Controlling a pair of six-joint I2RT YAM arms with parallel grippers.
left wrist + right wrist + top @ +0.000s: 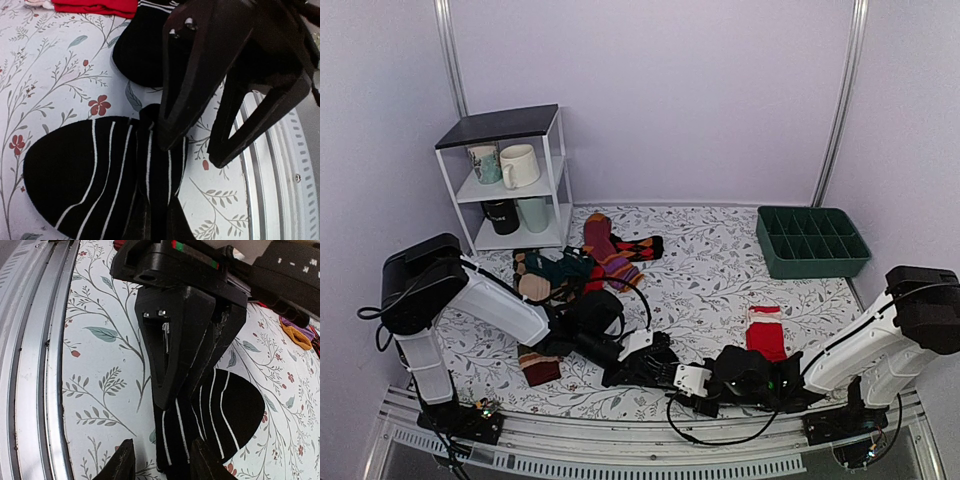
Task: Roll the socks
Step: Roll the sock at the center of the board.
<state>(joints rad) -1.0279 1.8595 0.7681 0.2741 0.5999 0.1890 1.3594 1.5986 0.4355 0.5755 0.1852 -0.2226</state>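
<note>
Ideally, since the left gripper [181, 397] pinches a raised fold of the socks [75, 170] near the table [50, 75] edge while the right gripper [192, 150] hangs spread beside it, roll tightly, keeping tension.

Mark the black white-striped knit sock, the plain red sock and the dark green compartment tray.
The black white-striped sock [70, 172]: left wrist view, rounded end.
The plain red sock [766, 340]: top external view, its middle.
The dark green compartment tray [815, 267]: top external view, front wall.
</note>
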